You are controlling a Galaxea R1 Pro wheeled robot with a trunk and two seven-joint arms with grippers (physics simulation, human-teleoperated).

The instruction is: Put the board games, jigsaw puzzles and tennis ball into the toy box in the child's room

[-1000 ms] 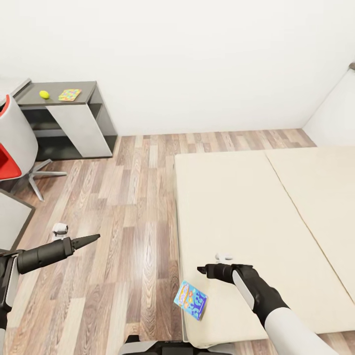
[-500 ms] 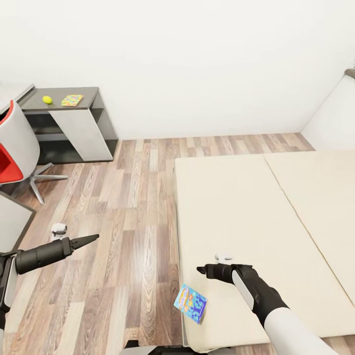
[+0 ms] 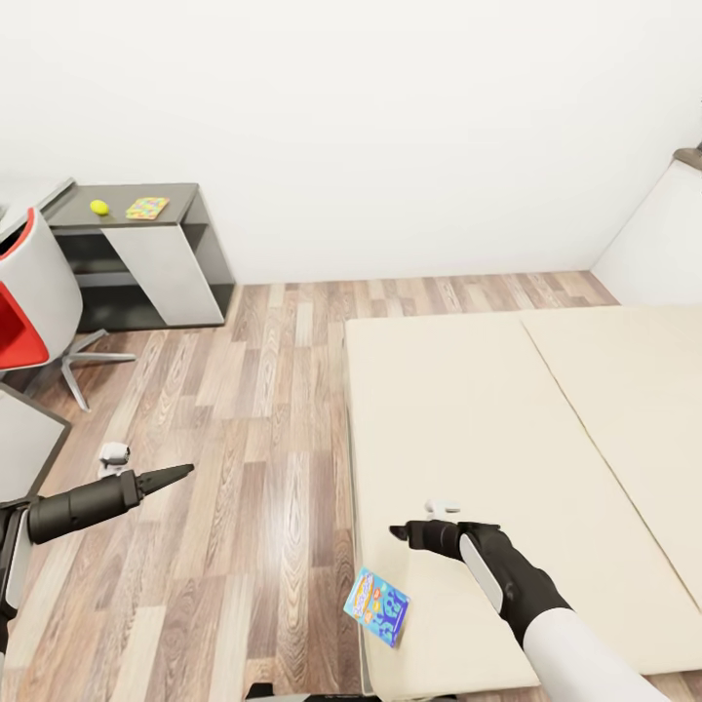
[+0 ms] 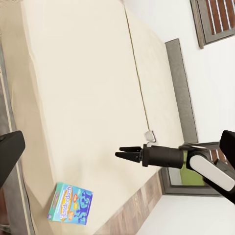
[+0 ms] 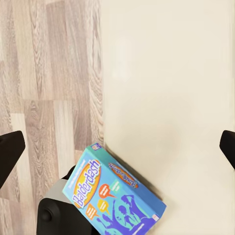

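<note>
— Nothing on the bed [image 3: 507, 409] has really moved since a second ago, has it?

— Only my head. The whole picture has slid: the desk [image 3: 122, 210], with the ball [image 3: 98, 207] and the puzzle [image 3: 147, 208] on it, sits lower in the head view than before, and more wall shows above it. Both my arms keep nearly the same spots in it, while the blue game box [image 3: 376, 605] has slid a little lower.

— Where is the box from your hands?

— It lies at the near corner of the bed, hanging a little past the edge toward the floor [image 3: 253, 458]. From my right gripper [image 3: 398, 532] it is just beside and back toward my body, slightly to the inner side. My left gripper [image 3: 180, 473] is out over the floor, well apart from it. So the right is nearer (clearly the one to use).

— Its long axis?

— Slanted, running from the bed edge in toward my right forearm, not square to the bed.

— And your hands' state?

— The right wrist view shows fingertips [image 5: 11, 152] spread wide, with nothing between them. In the head view the left looks drawn to a single point, but its wrist view shows it open wide and empty.
</note>
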